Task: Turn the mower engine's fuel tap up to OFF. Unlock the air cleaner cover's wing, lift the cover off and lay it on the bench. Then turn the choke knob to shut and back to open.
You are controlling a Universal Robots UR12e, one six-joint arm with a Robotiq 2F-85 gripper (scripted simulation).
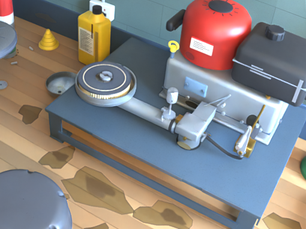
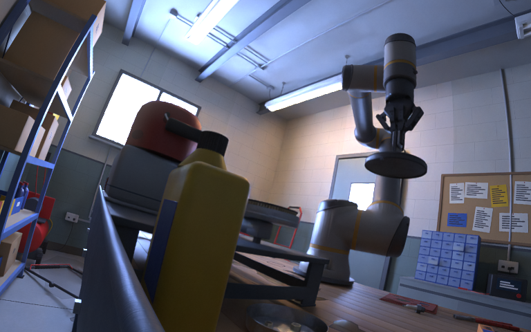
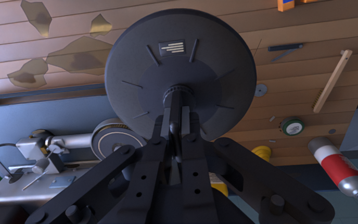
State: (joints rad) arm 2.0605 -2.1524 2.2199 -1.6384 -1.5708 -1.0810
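Note:
The dark round air cleaner cover (image 3: pixel 180 71) hangs high above the wooden bench, well apart from the open air cleaner base (image 1: pixel 105 82) with its pleated filter ring and wing stud on the blue stand. In the side camera the cover's edge (image 1: pixel 6 39) shows at the far left. The fuel tap lever (image 1: pixel 243 141) sits at the engine's right front, and the choke knob (image 1: pixel 172 96) stands on the intake pipe. My gripper (image 3: pixel 175 124) (image 2: pixel 397 137) is closed on the cover's central stem and carries the cover.
A yellow oil bottle (image 1: pixel 94 35) stands behind the air cleaner base, with a metal dish (image 1: pixel 60 83) and a yellow cone (image 1: pixel 48 40) on the bench to its left. A brush (image 3: pixel 332 80), a spray can (image 3: pixel 334 166) and small parts lie on the bench. Oil stains mark the wood.

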